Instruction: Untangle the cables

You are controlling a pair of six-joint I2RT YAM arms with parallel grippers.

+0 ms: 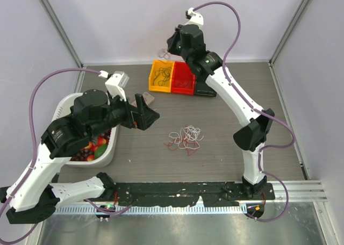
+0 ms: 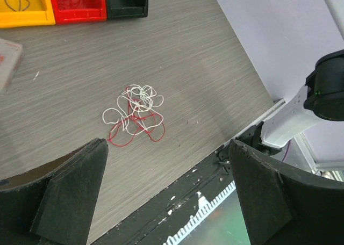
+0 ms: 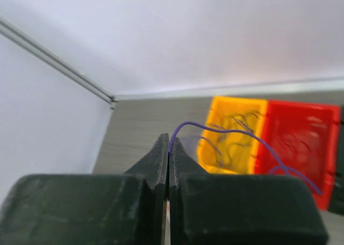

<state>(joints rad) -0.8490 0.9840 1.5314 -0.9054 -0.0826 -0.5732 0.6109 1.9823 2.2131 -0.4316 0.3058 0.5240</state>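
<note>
Right claw (image 3: 168, 142) pinching purplish cable (image 3: 226, 131), high above bins (image 1: 173, 76) | left claw (image 2: 166, 145) spread, angled at red-white tangle (image 2: 134, 115)

Yellow bin (image 1: 159, 88), red bin (image 1: 181, 91), black bin (image 2: 126, 11) adjoin; white basket (image 1: 105, 158) stands apart.

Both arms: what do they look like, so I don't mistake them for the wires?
The left arm and right arm match: white tapered links joined by black rounded joints. A purple lead loops off each wrist's white camera block. The left gripper and right gripper have thick black wedge-shaped fingers.
</note>
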